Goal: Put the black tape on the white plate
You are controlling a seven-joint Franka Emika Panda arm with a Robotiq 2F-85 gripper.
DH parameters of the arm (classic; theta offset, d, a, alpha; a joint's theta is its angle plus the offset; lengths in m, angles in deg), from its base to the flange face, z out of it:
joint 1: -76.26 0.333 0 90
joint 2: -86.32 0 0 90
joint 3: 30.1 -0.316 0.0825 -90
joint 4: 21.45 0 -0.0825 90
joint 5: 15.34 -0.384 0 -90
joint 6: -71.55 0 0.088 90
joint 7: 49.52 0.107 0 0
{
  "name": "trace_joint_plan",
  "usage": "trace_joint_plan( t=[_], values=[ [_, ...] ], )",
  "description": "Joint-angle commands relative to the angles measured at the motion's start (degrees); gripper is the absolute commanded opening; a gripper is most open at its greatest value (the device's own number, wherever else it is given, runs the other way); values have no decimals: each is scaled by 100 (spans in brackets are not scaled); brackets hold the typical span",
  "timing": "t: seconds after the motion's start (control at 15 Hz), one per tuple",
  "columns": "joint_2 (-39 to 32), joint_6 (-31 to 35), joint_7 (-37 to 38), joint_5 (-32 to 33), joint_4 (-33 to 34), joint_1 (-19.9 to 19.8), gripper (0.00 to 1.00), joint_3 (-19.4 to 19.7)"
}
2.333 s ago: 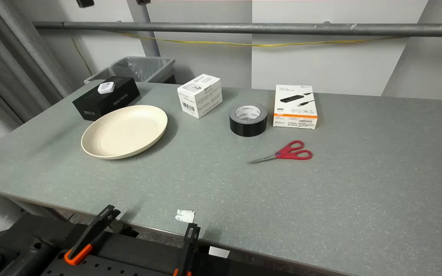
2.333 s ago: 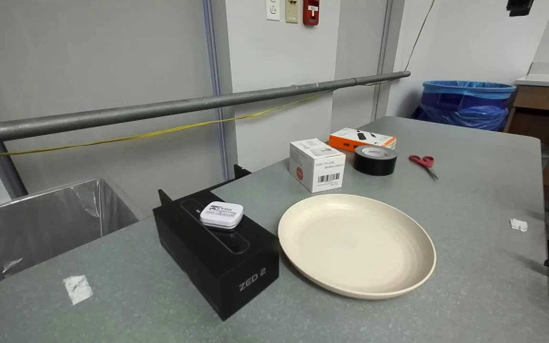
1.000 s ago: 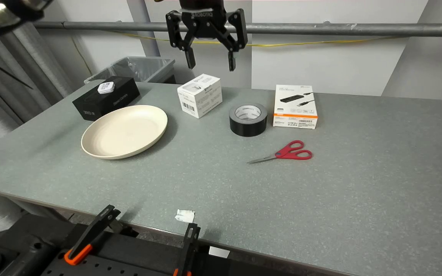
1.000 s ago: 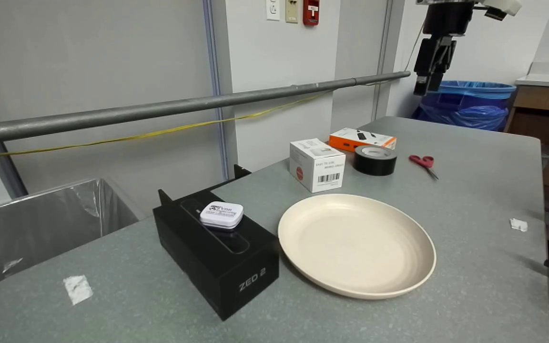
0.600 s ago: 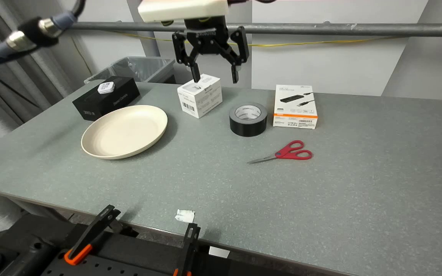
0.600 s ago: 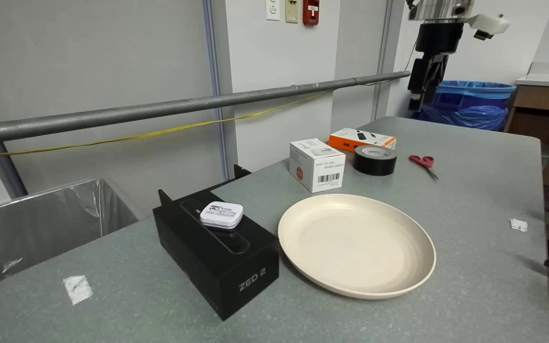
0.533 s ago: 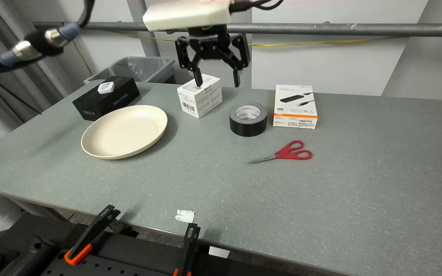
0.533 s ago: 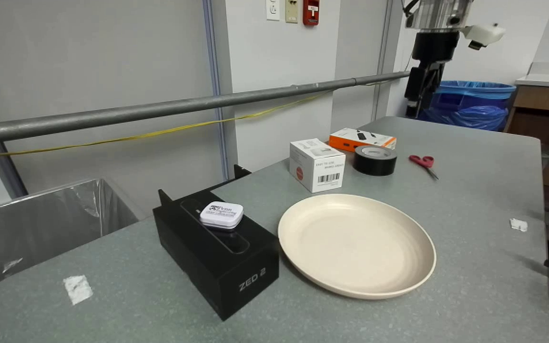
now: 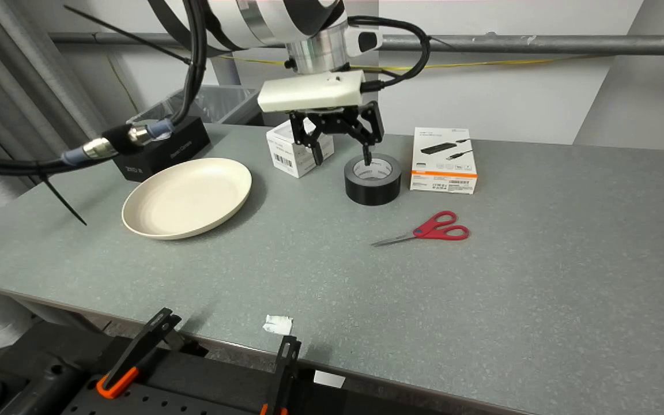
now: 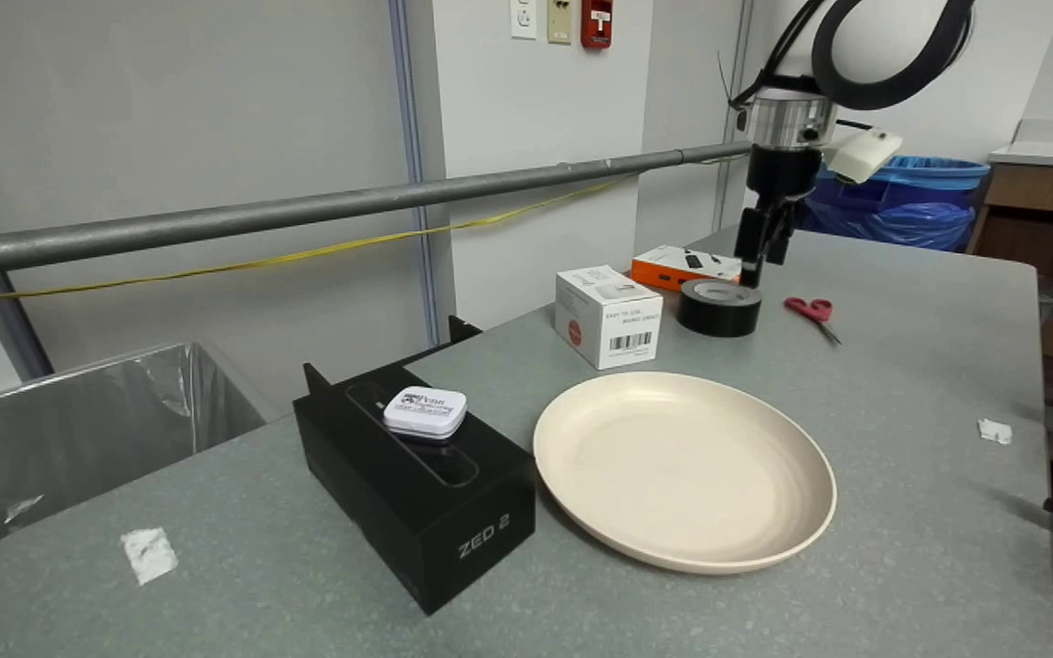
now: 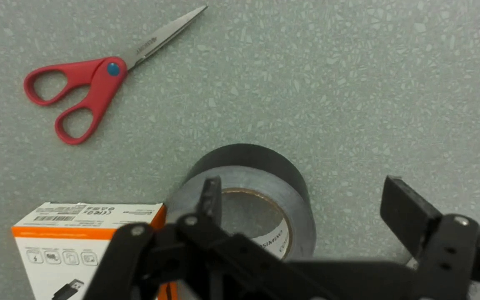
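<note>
Lower and nearer the black tape (image 9: 372,193) than half a second ago, the pincer (image 9: 343,161) has come down toward it, while the tape itself has not stirred. I take the tape as my clock's centre, with twelve toward the wall (image 9: 505,95): the roll lies flat on the surface (image 9: 539,259), its hole facing up. It looks dense and stiff, probably heavy for its size and hard to damage, with a smooth outside that could slide under a weak squeeze. I would pinch the ring at nine o'clock, one finger down inside the core and the other outside. That seems to be how the pincer is lining up; it hangs above that side, released, fingers well parted and nothing held, one finger apparently over the hole. Spanning the whole roll looks riskier, since the orange-striped box (image 9: 443,158) sits just beside it, between two and three o'clock, leaving a finger little room. Red-handled scissors (image 9: 424,231) lie between four and five, a white carton (image 9: 289,154) at ten. Well apart, at nine o'clock, lies the white plate (image 9: 188,199); its raised rim is something the tape will have to clear.
</note>
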Motion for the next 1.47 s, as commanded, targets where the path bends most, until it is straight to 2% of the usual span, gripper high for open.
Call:
trace_joint_plan(
  t=[0.0,0.67,0.73,0.8,0.87,1.4],
  values=[
    [-634,143,100,-16,527,-15,100,-7],
    [-1341,168,-230,-385,1202,-129,100,-308],
    [-1391,181,-242,-374,1241,-119,75,-317],
    [-1427,199,-256,-361,1270,-115,72,-327],
    [-1463,212,-278,-350,1300,-118,65,-336],
    [-1708,36,-389,-401,1663,-246,2,-321]
  ],
)
